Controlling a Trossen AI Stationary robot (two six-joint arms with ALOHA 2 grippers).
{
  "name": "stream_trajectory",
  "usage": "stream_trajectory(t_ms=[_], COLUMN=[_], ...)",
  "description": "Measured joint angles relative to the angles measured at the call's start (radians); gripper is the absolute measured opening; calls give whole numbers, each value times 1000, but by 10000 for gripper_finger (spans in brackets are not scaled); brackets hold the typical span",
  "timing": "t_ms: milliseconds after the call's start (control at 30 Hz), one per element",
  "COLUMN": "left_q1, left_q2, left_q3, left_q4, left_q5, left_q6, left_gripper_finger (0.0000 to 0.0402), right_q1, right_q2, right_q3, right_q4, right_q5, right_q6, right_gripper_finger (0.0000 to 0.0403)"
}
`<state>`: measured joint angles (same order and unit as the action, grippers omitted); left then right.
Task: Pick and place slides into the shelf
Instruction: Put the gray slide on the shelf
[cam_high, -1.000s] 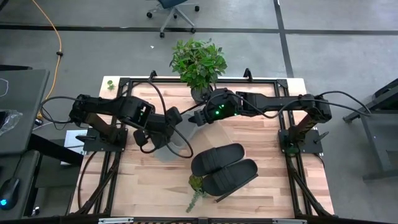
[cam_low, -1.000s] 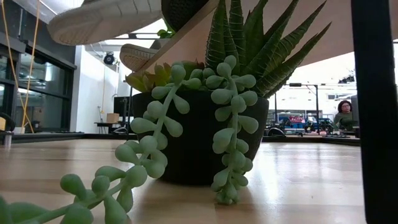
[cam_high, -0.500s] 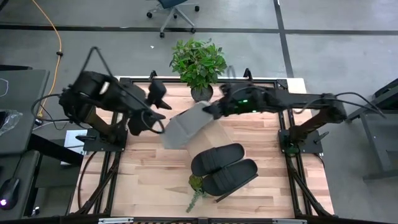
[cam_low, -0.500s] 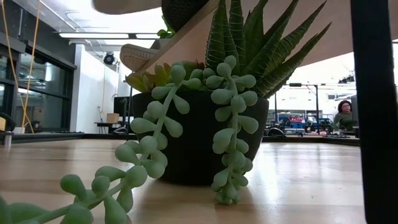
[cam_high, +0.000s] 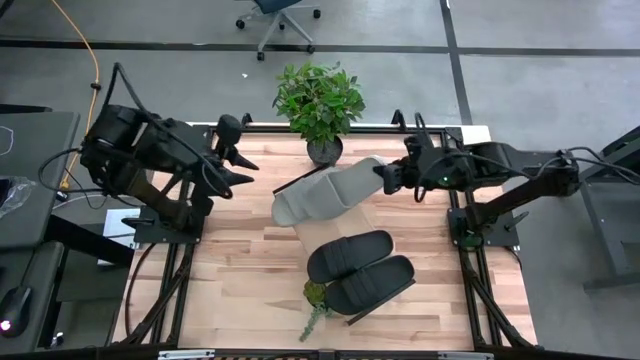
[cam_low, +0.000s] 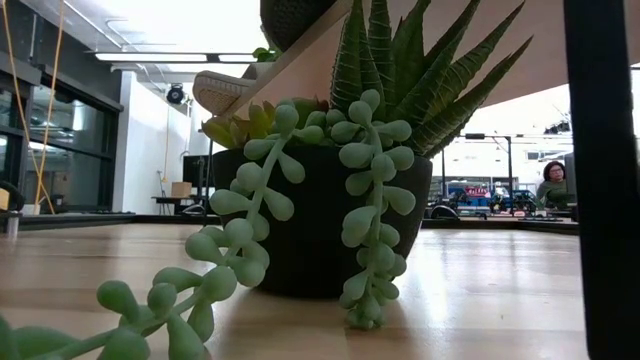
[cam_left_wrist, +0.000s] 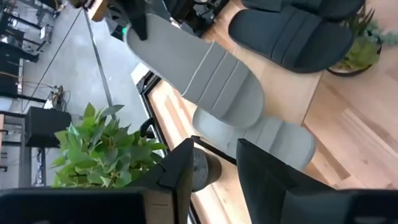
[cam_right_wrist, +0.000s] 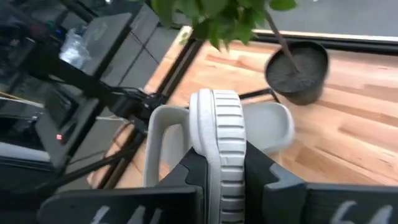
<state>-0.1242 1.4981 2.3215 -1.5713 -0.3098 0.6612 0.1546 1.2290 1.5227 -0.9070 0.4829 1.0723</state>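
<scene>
High view: right gripper (cam_high: 384, 178) is clamped on the edge of one light grey slide sandal (cam_high: 330, 190), carrying it clear of the tabletop, while left gripper (cam_high: 243, 168) waits unclenched, empty.

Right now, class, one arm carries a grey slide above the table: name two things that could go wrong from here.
1. The right gripper pinches the grey slide only at one end, on its edge; the long free end could sag or slip out.
2. A second grey slide lies below it, with the black slides and the potted plant close by; lowering carelessly may knock them.
</scene>
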Motion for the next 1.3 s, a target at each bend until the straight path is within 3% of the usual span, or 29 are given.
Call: stream_trajectory(t_ms=[333, 567, 733, 900, 1033, 1300], left_q1=[0, 0, 0, 0, 0, 0], left_q2=[-82, -170, -208, -215, -204, -190], left_q3=[-1, -1, -1, -1, -1, -2], left_q4=[0, 0, 0, 0, 0, 1], left_q5=[1, 3, 3, 3, 3, 34], left_q6=[-106, -230, -251, -251, -251, -252], left_gripper_finger=[66, 50, 49, 46, 46, 46], right_q1=[98, 247, 305, 308, 287, 275], right_q2=[1, 2, 2, 2, -30, -260], right_q3=[0, 0, 0, -2, -122, -561], right_q4=[-98, -255, -377, -398, -284, 272], right_q5=[38, 232, 278, 297, 296, 241], right_q6=[46, 251, 390, 412, 420, 408], right_gripper_finger=[24, 23, 23, 23, 23, 23])
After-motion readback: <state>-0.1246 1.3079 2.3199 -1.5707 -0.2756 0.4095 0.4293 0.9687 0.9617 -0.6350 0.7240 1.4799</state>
